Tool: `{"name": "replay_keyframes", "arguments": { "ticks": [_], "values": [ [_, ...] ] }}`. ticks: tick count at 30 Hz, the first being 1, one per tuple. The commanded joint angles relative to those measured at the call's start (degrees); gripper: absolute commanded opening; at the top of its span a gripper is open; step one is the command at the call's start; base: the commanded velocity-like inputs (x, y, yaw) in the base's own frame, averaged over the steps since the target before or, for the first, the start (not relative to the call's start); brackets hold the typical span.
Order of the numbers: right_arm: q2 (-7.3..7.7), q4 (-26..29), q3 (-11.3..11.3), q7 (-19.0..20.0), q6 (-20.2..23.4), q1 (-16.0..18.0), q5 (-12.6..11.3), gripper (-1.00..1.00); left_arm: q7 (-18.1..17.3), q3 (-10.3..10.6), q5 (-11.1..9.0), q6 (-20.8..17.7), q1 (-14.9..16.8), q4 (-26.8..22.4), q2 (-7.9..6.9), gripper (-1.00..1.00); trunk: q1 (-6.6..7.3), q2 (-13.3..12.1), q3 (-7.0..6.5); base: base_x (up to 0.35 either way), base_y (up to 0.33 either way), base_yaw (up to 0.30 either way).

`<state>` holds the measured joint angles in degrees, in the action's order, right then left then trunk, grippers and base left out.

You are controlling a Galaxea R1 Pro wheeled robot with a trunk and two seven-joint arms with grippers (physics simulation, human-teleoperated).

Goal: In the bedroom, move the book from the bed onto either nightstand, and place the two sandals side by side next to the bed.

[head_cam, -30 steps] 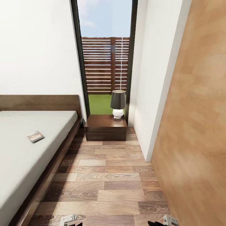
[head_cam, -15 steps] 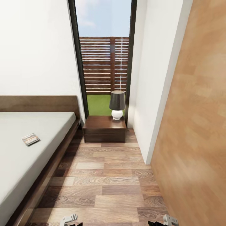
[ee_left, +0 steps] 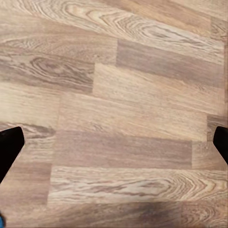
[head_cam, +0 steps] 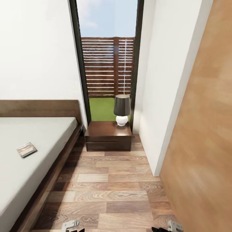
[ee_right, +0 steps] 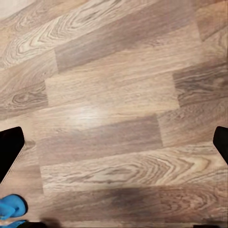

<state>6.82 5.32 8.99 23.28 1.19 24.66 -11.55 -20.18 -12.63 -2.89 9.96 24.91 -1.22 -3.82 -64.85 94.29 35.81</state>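
The book (head_cam: 26, 149), small and thin with an orange band, lies flat on the light-grey mattress of the bed (head_cam: 38, 135) at the left of the head view. The nightstand (head_cam: 108, 137), dark reddish-brown, stands past the bed's head end under the tall window. A bright-blue sandal (ee_right: 10, 209) shows in part on the floor at the edge of the right wrist view. My left gripper (ee_left: 114, 145) and right gripper (ee_right: 114, 147) both hang open over bare floor planks, holding nothing. Parts of both arms (head_cam: 70, 224) show at the head view's lower edge.
A lamp (head_cam: 122, 109) with a dark shade and white base stands on the right half of the nightstand's top. A white wall corner (head_cam: 158, 129) and a light wooden panel (head_cam: 203, 135) close in the right side. A wood-plank aisle (head_cam: 106, 187) runs between bed and wall.
The whole head view has shifted: the bed and book now sit further left in the picture and the nightstand slightly lower. That is the camera moving; no object has moved.
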Motion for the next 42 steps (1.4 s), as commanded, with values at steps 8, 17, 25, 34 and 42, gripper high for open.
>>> {"name": "replay_keyframes", "arguments": {
  "ticks": [8, 17, 25, 34, 42],
  "values": [
    [-0.02, 0.0, 0.3, 0.2, 0.1, 0.0, -0.2, 1.00, -0.3, -0.1, -0.3, 0.1, 0.0, 0.1, 0.06, 1.00, -0.02, 0.0, 0.05, 0.295, 0.119, 0.000],
    [-0.05, 0.0, 0.3, 0.2, 0.1, 0.0, -0.2, 1.00, -0.2, -0.1, -0.2, 0.1, 0.0, 0.1, 1.12, 1.00, -0.02, 0.0, 0.05, 0.316, -0.060, 0.000],
    [-0.05, 0.0, 0.3, 0.2, 0.1, 0.0, -0.2, 1.00, -0.2, -0.1, -0.3, 0.3, 0.0, 0.1, 1.24, 1.00, -0.02, 0.0, 0.05, 0.076, -0.041, 0.000],
    [-0.05, 0.0, 0.3, 0.2, 0.1, 0.0, -0.3, 1.00, -0.1, -0.4, -0.3, 0.2, 0.0, -1.2, 1.13, 1.00, -0.02, 0.0, 0.05, 0.154, -0.001, 0.000],
    [-0.05, 0.0, 0.3, 0.2, 0.1, 0.0, -0.3, 1.00, 0.3, -0.4, -0.6, 0.3, 0.0, -5.2, 1.25, 1.00, -0.02, 0.0, 0.05, 0.297, -0.036, 0.000]
  ]
}}
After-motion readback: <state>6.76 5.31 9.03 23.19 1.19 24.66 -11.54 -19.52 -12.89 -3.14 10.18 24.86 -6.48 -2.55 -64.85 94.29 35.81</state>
